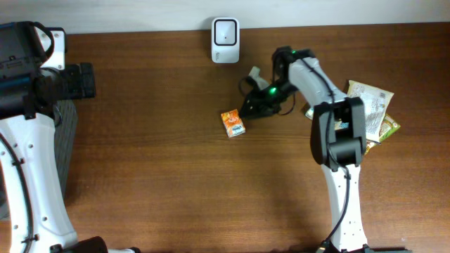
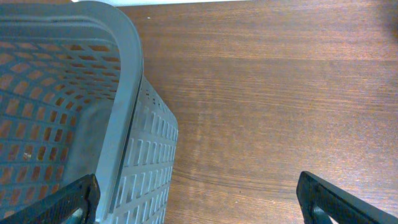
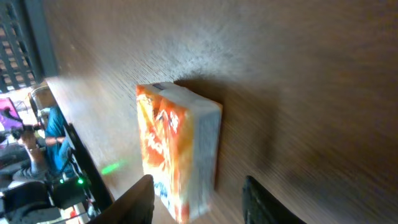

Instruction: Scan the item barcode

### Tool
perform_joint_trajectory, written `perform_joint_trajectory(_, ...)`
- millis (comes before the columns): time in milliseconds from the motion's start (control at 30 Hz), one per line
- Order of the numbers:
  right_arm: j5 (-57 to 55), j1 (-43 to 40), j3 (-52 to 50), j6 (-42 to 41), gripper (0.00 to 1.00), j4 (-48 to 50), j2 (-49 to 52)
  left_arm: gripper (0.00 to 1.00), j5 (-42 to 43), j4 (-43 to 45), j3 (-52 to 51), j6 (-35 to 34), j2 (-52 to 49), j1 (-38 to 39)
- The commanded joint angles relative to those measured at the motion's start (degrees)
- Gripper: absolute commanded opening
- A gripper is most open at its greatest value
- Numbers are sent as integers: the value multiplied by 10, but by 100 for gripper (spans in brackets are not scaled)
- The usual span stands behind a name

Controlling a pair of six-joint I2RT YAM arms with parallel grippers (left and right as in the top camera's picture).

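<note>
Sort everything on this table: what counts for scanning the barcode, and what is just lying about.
For the job: orange box; white scanner; right gripper, at the box.
Lying about: grey basket; snack packets; left gripper, open beside the basket.

The small orange cardboard carton lies on the brown wooden desk, near its middle. Behind the carton, at the desk's far edge, stands the white rounded plastic scanner. Just right of the carton and slightly behind it is the right end effector; the carton's near end lies between its fingers, with a gap on one side. Well right of the carton, yellow-and-white foil packets lie piled, partly under the right arm. Far left of the carton sits the grey perforated plastic basket, with the left end effector over its right-hand rim.
</note>
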State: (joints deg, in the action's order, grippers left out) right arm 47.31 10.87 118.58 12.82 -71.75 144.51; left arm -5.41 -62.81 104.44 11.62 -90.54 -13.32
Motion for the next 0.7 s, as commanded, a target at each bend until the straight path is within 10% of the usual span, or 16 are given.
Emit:
perform_joint_trajectory(0, 11, 20, -50, -13, 41, 33, -8, 99, -2, 1, -1, 9, 0, -3)
perform_joint_trajectory(267, 12, 20, -83, -13, 4, 37, -8, 99, -2, 1, -1, 9, 0, -3)
perform_joint_trajectory(500, -23, 20, -30, -48, 4, 26, -35, 99, -2, 1, -1, 9, 0, -3)
perform_joint_trajectory(667, -286, 48, 115, -114, 4, 16, -81, 99, -2, 1, -1, 9, 0, -3)
